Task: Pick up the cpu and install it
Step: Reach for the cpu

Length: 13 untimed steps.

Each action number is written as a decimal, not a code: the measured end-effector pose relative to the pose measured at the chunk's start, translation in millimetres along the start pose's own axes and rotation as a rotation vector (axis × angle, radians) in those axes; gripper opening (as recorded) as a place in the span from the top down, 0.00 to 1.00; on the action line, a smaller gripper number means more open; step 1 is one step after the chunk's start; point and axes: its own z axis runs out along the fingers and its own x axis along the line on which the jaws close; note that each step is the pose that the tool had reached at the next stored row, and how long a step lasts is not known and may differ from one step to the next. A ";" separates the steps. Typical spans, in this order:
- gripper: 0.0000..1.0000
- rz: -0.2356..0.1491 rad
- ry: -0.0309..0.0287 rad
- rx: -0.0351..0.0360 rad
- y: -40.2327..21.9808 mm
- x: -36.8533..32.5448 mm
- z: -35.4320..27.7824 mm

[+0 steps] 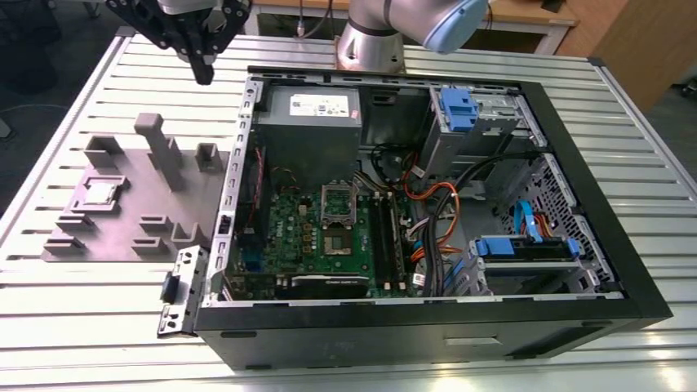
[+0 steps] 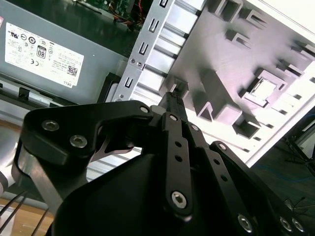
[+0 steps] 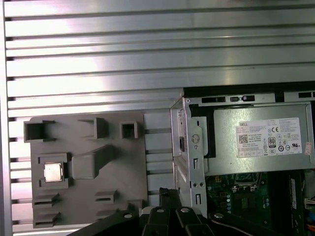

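On the exterior view's left, a grey plastic tray with square pockets and upright posts (image 1: 122, 238) lies on the slatted aluminium bench (image 1: 65, 114). The cpu (image 1: 101, 189), a small flat square chip with a silver-grey metal top, sits in one of the tray's pockets. To the right of that, the black linkage gripper (image 1: 202, 76) hangs over the bench near the tray's far corner and just beside the case wall. It is well apart from the cpu, its fingers clenched together on nothing. Further right, the open black computer case (image 1: 593, 175) lies on its side, showing a grey box-shaped power supply (image 1: 310, 114), a green motherboard (image 1: 316, 233) with a rectangular shiny metal socket frame (image 1: 335, 199), and blue plastic drive brackets (image 1: 528, 245).
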 end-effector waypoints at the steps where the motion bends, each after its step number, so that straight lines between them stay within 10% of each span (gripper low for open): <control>1: 0.89 0.000 0.0000 0.0000 -0.1 1.0 0.0; 13: 0.89 0.000 0.0000 0.0000 -0.8 10.5 -0.3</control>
